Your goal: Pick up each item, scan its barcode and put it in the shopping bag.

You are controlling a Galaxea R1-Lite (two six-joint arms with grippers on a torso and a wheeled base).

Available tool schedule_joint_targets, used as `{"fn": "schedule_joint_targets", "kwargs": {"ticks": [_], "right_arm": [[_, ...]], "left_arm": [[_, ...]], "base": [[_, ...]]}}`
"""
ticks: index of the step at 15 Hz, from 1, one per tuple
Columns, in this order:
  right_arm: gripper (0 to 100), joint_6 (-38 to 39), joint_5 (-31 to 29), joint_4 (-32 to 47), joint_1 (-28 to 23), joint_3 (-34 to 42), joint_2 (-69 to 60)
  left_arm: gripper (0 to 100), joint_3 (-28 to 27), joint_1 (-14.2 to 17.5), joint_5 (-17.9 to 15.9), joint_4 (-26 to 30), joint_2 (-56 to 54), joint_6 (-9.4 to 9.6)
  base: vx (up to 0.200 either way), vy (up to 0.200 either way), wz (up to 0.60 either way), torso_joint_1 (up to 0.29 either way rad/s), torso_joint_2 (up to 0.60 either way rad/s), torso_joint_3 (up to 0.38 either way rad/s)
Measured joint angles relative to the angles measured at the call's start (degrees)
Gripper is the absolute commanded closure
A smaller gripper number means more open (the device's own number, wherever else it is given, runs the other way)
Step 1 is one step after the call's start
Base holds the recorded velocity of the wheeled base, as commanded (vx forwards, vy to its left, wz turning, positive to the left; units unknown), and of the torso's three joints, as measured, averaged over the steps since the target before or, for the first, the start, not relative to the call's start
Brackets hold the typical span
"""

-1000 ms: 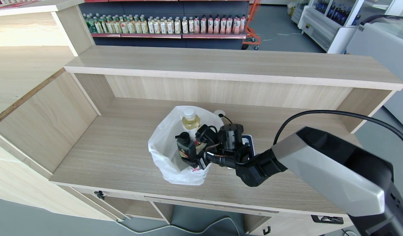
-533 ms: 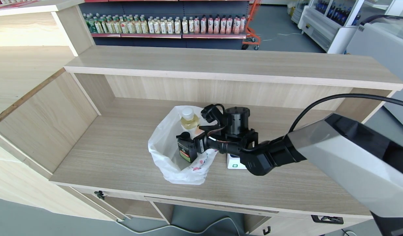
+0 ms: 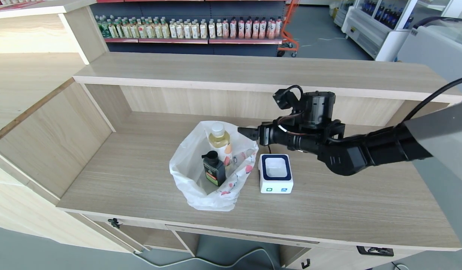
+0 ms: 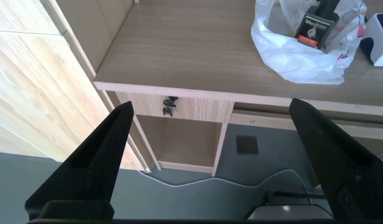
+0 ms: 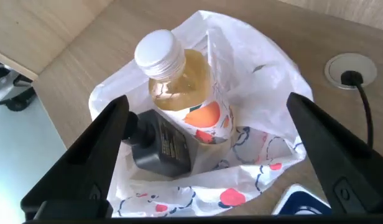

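One dark bottle released into shopping bag; right gripper pulled back

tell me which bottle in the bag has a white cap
The clear bottle of pale yellow liquid, at the back of the white plastic bag; the small dark bottle has a black cap.

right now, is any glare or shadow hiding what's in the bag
No. Head view: even light, no hard shadow across the shopping bag; the dark bottle and pale drink bottle read plainly. Right wrist view: the drink's white cap is bright yet keeps its outline. Left wrist view: the bag is cut off by the frame, no glare.
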Motion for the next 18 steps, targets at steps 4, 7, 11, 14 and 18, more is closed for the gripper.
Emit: {"fn": "schedule_joint_targets", "kwargs": {"ticks": [4, 7, 11, 14, 18], "right_arm": [[0, -2.2, -1.5, 8.1, -8.6, 9.4, -15.8], [0, -5.8, -2.6, 20.1, -21.0, 17.0, -32.1], [0, -7.4, -2.9, 34.6, -32.7, 26.8, -54.3], [0, -7.8, -3.8, 38.6, -35.7, 39.0, -72.1], [0, -7.7, -9.3, 40.0, -34.4, 56.3, -93.7]], "left_arm": [[0, 0.0, 0.0, 0.0, 0.1, 0.0, -0.71], [0, 0.0, 0.0, 0.0, 0.1, 0.0, -0.73], [0, 0.0, 0.0, 0.0, 0.1, 0.0, -0.76], [0, 0.0, 0.0, 0.0, 0.1, 0.0, -0.76], [0, 0.0, 0.0, 0.0, 0.1, 0.0, -0.76]], "base": [[0.000, 0.000, 0.00, 0.000, 0.00, 0.000], [0.000, 0.000, 0.00, 0.000, 0.00, 0.000], [0.000, 0.000, 0.00, 0.000, 0.00, 0.000], [0.000, 0.000, 0.00, 0.000, 0.00, 0.000], [0.000, 0.000, 0.00, 0.000, 0.00, 0.000]]}}
